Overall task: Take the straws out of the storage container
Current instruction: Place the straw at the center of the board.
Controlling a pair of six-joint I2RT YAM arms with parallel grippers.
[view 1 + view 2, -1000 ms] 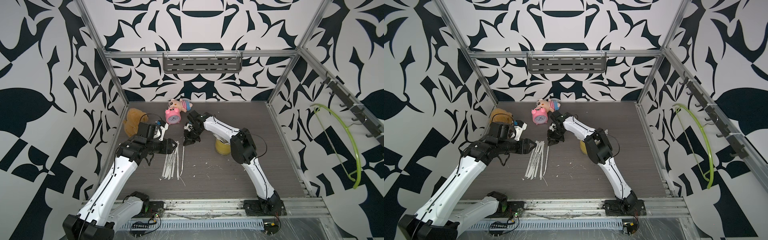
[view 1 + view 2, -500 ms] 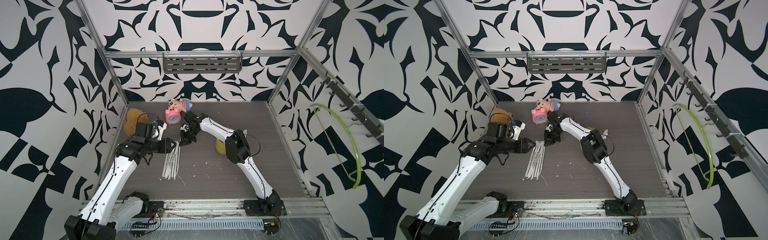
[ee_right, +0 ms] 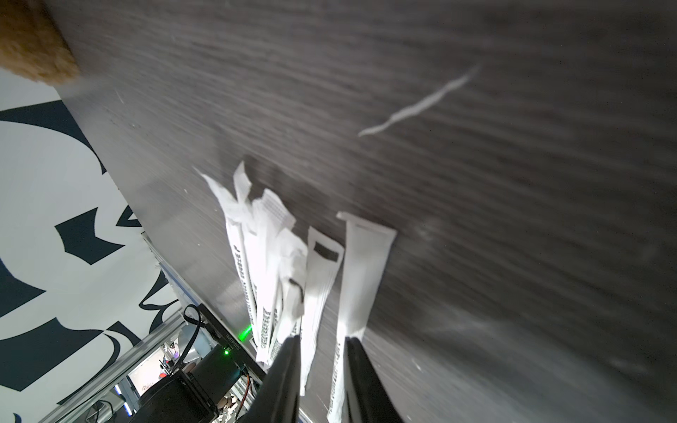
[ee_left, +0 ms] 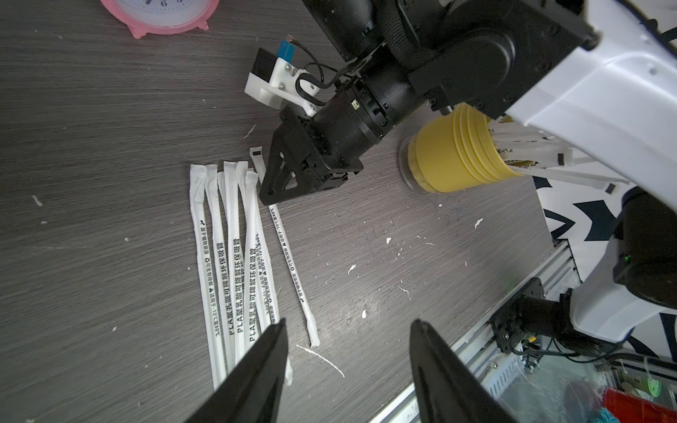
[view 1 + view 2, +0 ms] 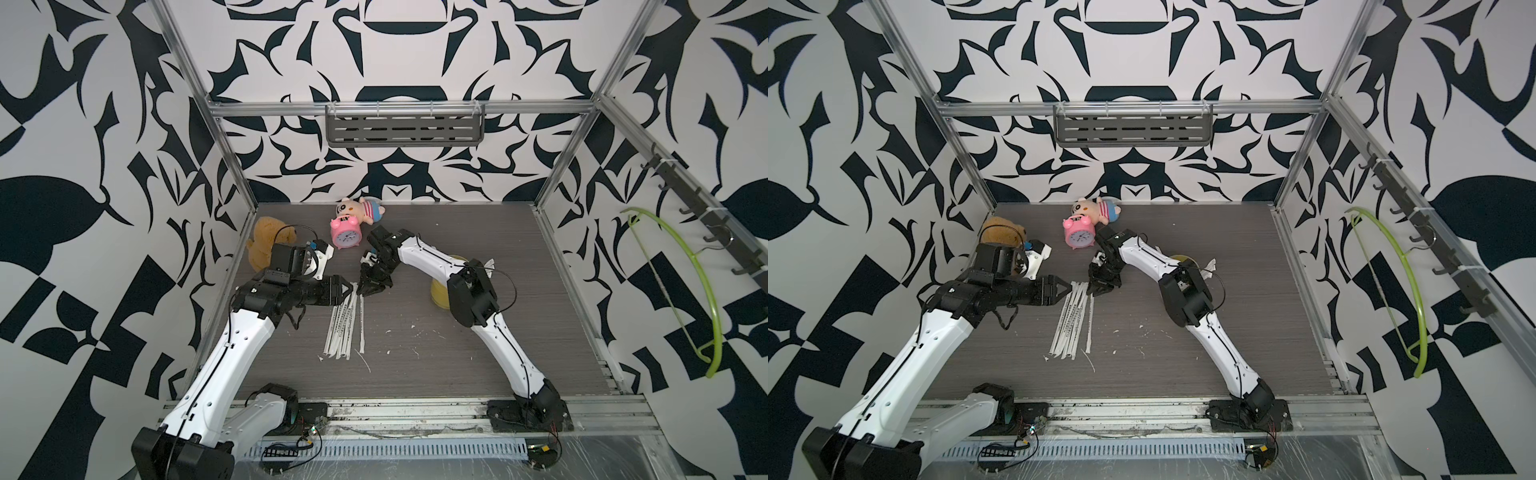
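Observation:
Several straws [image 5: 340, 324] [image 5: 1073, 322] in white printed wrappers lie side by side on the dark table; the left wrist view shows them too [image 4: 227, 256]. One straw [image 4: 289, 263] lies a little apart on their right. My right gripper [image 5: 372, 289] [image 5: 1100, 289] points down at that straw's far end, its jaws narrowly open [image 3: 322, 342] with straw ends under them. My left gripper [image 5: 347, 286] [image 4: 348, 326] is open and empty beside the pile. The yellow storage container [image 4: 450, 157] [image 5: 440, 291] stands behind my right arm, with more straws [image 4: 531, 154] sticking out.
A pink alarm clock [image 5: 345, 235] and a plush doll [image 5: 363, 210] sit at the back. A brown plush [image 5: 268, 237] lies by the left wall. White paper scraps [image 5: 411, 332] dot the table. A green hanger [image 5: 706, 291] hangs on the right wall.
My right gripper has shifted slightly left and down onto the straw ends, and its jaws have gone from shut to slightly apart. The left arm has barely moved.

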